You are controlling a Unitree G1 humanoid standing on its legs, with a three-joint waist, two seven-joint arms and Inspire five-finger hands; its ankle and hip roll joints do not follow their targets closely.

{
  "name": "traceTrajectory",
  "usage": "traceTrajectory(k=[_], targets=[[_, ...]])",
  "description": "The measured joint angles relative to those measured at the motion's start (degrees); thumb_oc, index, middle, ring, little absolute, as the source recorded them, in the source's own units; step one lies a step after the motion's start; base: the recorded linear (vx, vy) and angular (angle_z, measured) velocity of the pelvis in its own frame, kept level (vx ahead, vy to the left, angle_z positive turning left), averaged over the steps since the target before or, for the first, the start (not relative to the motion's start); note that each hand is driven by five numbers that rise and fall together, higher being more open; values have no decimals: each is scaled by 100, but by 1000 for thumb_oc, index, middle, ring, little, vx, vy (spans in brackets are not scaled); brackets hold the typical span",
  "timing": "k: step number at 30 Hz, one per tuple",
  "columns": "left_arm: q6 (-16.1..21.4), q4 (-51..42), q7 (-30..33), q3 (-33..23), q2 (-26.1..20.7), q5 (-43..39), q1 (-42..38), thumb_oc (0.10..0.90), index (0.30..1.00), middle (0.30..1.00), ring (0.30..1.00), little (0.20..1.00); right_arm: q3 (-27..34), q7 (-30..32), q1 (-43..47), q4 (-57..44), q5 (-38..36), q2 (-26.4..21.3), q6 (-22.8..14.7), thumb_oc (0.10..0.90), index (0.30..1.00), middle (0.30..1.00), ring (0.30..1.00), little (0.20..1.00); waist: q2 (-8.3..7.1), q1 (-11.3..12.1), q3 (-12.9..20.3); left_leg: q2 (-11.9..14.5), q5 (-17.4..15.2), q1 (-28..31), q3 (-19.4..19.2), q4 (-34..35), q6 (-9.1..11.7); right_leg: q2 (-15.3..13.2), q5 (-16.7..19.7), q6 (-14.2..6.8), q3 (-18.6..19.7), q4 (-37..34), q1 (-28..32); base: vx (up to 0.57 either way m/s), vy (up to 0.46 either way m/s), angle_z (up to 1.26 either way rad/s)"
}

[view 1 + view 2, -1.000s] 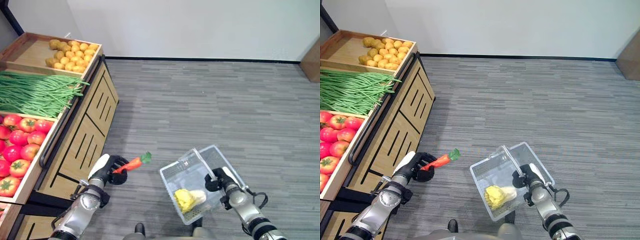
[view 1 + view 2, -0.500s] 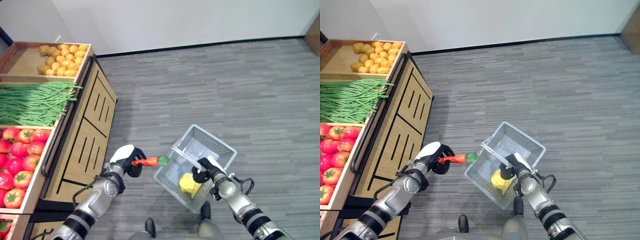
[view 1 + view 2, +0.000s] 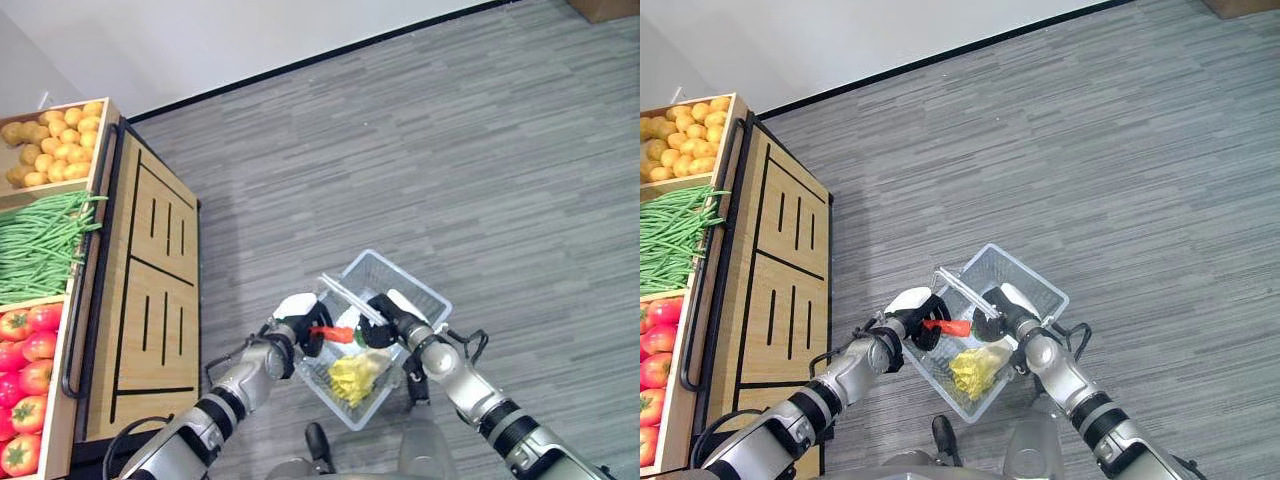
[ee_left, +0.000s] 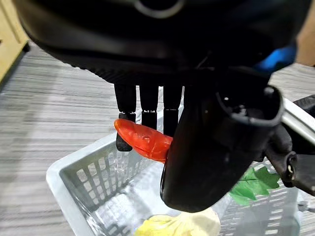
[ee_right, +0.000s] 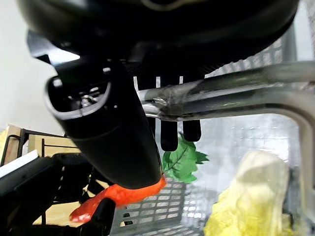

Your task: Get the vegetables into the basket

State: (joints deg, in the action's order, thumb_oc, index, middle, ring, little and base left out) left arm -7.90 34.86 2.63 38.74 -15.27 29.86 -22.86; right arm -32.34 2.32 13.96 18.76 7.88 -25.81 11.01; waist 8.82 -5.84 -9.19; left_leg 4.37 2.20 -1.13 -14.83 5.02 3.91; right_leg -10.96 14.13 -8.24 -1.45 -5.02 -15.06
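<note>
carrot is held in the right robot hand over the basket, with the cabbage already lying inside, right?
Not quite: the carrot is pinched in the left robot hand, as the left wrist view shows. The right robot hand grips the handle of the basket. The carrot is over the basket, and the cabbage lies inside.

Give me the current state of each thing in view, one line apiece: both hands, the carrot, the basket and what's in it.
Left hand: shut on the carrot.
Carrot: held over the basket's open top, leafy end toward the right hand.
Right hand: shut on the basket handle.
Basket: carried off the floor, upright.
Yellow leafy vegetable: lying inside the basket.
</note>
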Motion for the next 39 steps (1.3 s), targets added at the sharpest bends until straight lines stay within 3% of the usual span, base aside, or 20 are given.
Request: traceTrajectory(k=[2, 9, 23, 25, 28, 30, 34, 38, 39], targets=[[1, 134, -3, 5, 51, 110, -87, 900, 1000, 1000, 1000, 1000, -46, 3, 71, -120, -1, -16, 0, 400, 300, 300, 300, 300, -43, -66, -55, 16, 0, 3, -1, 0, 1, 22, -24, -30, 5, 0, -3, 0, 0, 0], [-8, 592, -151, 235, 103, 186, -164, 900, 1000, 1000, 1000, 1000, -181, -12, 168, -126, -34, -12, 0, 400, 300, 300, 300, 300, -207, -166, -171, 47, 1, 23, -26, 0, 3, 71, -14, -7, 35, 3, -6, 1, -3, -2], [25, 358, -325, 230, 27, 164, -157, 900, 1000, 1000, 1000, 1000, -338, -233, 162, 108, -107, 93, -2, 400, 300, 300, 300, 300, -253, -120, -177, 54, 1, 192, -16, 1, 5, 95, 37, 54, 29, 6, 170, 3, 0, 0], [66, 11, -423, 158, -176, 138, 7, 900, 1000, 1000, 1000, 1000, -335, -245, 140, 173, -69, -17, -1, 400, 300, 300, 300, 300, -283, -94, -179, 78, -11, 259, 1, 2, 10, 96, 8, 46, 9, 5, 241, 51, -10, 4], [160, -865, -511, -107, -658, -87, 439, 900, 1000, 1000, 1000, 1000, 63, -265, -121, 189, 150, -147, -1, 400, 300, 300, 300, 300, -319, 21, -177, 95, -21, 377, 33, 2, 26, 100, -3, 54, -36, 6, 390, 59, -5, 8], [203, -878, -511, -297, -796, -201, 681, 900, 1000, 1000, 1000, 1000, 342, -235, -244, 519, 350, -194, 4, 400, 300, 300, 300, 300, -380, 81, -140, 115, -56, 561, 91, 3, 51, 99, -121, -5, -105, 3, 613, 39, -2, 13], [168, -146, -543, -478, -839, -320, 913, 900, 1000, 1000, 1000, 1000, 669, -199, -322, 1150, 405, -91, -30, 400, 300, 300, 300, 300, -551, 146, -6, 121, -68, 609, 112, 2, 59, 94, -171, 67, -139, 3, 670, 46, -11, 4], [101, 441, -545, -598, -844, -448, 1439, 900, 1000, 1000, 1000, 1000, 1453, 29, -649, 2012, 188, 188, 32, 400, 300, 300, 300, 300, -659, 223, 148, 156, -92, 766, 236, 1, 60, 104, -178, 62, -240, -13, 908, 15, -6, 15], [152, 992, -497, -1133, -620, -759, 1693, 900, 1000, 1000, 1000, 1000, 1585, 60, -783, 2282, -99, 220, 31, 400, 300, 300, 300, 300, -688, 302, 241, 152, -95, 781, 299, 1, 55, 85, -186, 58, -313, -3, 964, 14, -12, 22]])
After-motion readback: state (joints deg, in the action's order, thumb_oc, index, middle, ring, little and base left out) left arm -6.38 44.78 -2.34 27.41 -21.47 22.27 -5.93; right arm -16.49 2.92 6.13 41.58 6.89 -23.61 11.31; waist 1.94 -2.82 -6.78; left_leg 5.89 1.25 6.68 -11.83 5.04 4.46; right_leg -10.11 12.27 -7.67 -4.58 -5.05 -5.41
